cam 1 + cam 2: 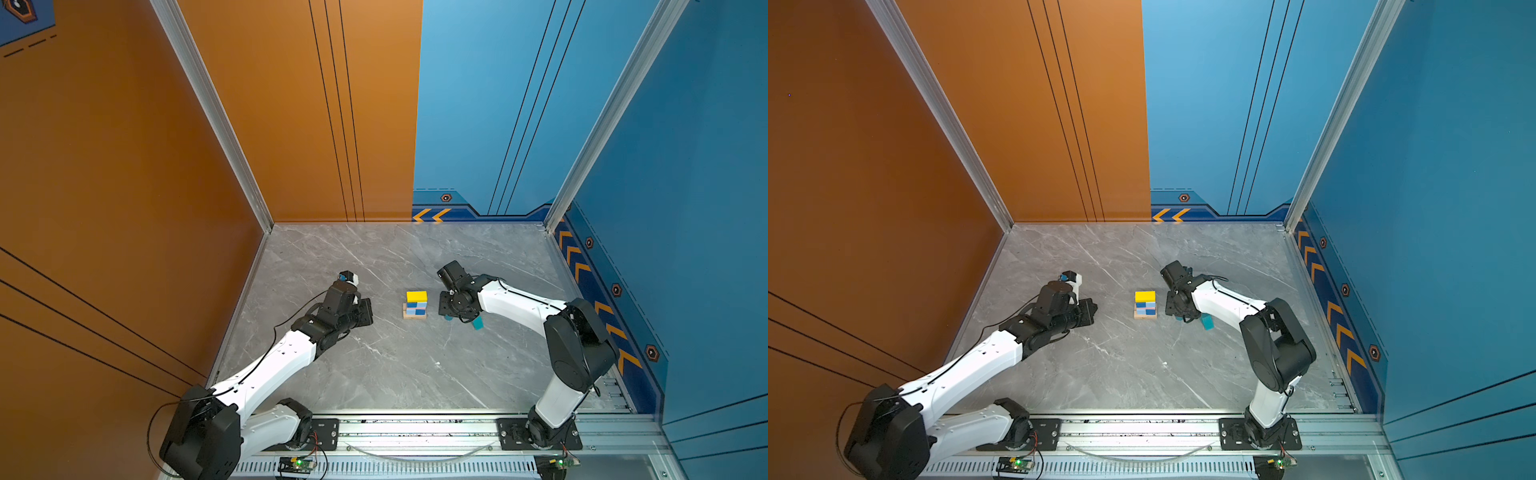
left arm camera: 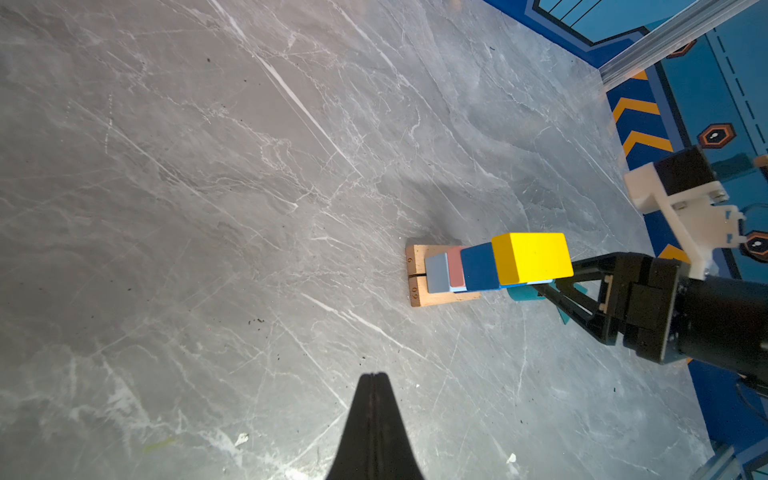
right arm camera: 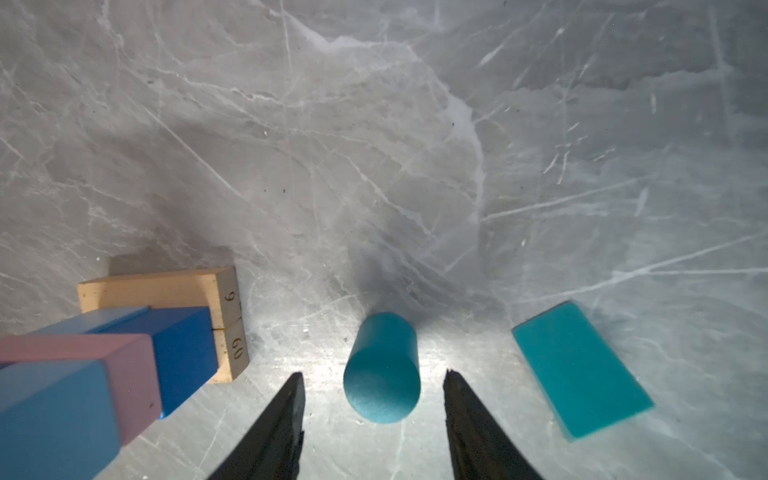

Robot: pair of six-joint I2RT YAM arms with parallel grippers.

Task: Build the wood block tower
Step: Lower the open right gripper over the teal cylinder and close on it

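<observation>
A narrow tower of painted wood blocks [image 1: 416, 305] [image 1: 1145, 304] is seen near the centre of both top views, standing on the grey marble tabletop [image 1: 395, 374]. Its base is formed by two tan wooden planks [image 3: 166, 286] laid side by side. Light and dark blue cubes [image 3: 183, 345] and a pink slab [image 3: 124, 365] are stacked above them, and a yellow rectangular block [image 1: 416, 296] is set on top.

The left gripper [image 2: 375, 377] is positioned to the left of the tower in the top views, well apart from it. Its jaws are pressed together and nothing is held between them.

The right gripper [image 3: 374, 374] is positioned just right of the tower, low over the tabletop. Its jaws are parted, and a teal wooden cylinder [image 3: 381, 370] standing on end is framed between the fingers, with a small gap left on each side. A teal wooden prism [image 3: 582, 370] [image 1: 478, 322] is laid flat on the tabletop near the cylinder, to the lower right of the tower in the top views.
</observation>
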